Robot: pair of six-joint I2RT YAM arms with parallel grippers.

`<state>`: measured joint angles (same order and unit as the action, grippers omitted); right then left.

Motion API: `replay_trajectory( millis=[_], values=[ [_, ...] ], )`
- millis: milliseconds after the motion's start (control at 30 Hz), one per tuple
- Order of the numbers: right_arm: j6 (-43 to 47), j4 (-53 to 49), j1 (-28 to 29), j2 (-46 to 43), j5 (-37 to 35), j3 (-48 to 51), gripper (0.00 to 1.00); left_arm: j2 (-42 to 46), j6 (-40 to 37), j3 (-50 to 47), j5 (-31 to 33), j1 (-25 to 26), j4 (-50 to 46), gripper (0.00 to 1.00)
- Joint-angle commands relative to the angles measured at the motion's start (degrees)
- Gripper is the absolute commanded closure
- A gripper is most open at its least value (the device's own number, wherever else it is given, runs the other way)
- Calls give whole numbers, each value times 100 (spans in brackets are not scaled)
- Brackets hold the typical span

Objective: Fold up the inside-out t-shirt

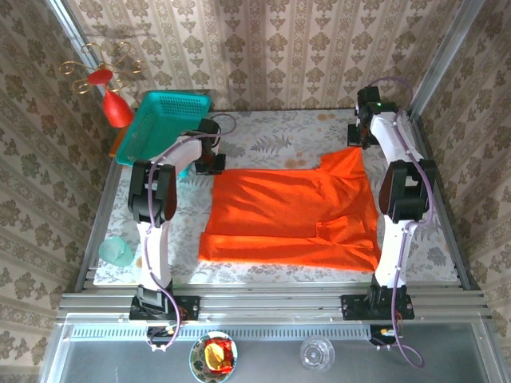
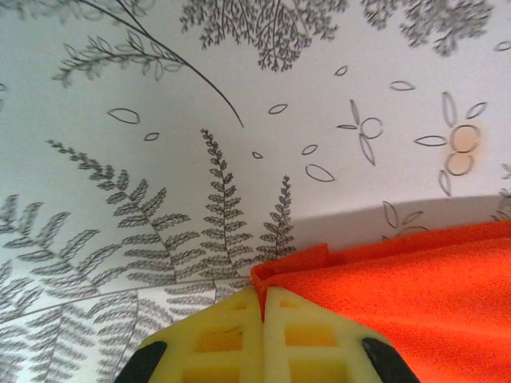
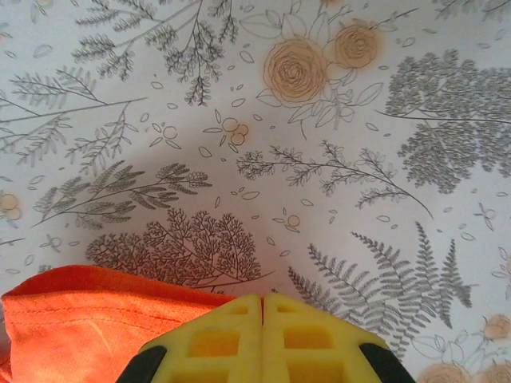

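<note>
My left fingers (image 2: 239, 317) are clenched on a corner of the t-shirt (image 1: 295, 215). My right fingers (image 3: 239, 319) are pressed together with cloth just beside them, grip unclear. The shirt lies across the surface (image 1: 271, 136) with its near side folded in over its middle, and I judge folding under way. Both fingertips' undersides are hidden.

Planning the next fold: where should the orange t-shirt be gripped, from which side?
Probably the two far corners of the t-shirt, pinched from the far edge: it lies flat, so only edges offer purchase. The left gripper is shut on the far-left one.
</note>
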<state>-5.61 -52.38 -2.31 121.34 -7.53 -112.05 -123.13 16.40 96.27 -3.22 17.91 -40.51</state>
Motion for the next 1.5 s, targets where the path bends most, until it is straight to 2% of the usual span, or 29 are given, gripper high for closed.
replay_trajectory(
  millis=[0, 167, 633, 933, 1233, 1467],
  values=[
    [-201, 231, -98, -733, -44, 332, 100, 712, -94, -212, 109, -57, 225, 100],
    [-385, 512, -198, -1520, 113, 1247, 100, 1295, -15, -807, 38, -43, 676, 100],
    [-1126, 1094, -429, -4112, 867, 4395, 100, 3243, 213, -3509, 138, 96, 2375, 100],
    [-1715, 1030, -437, -5605, 897, 5923, 100, 3999, 238, -4469, 135, 316, 2600, 98],
    [-2416, 679, -446, -7013, 813, 6822, 100, 4621, 406, -5183, 94, 439, 2610, 97],
    [-3030, 472, -420, -7624, 1106, 7149, 100, 4702, 494, -5560, -102, 478, 2688, 96]
  ],
)
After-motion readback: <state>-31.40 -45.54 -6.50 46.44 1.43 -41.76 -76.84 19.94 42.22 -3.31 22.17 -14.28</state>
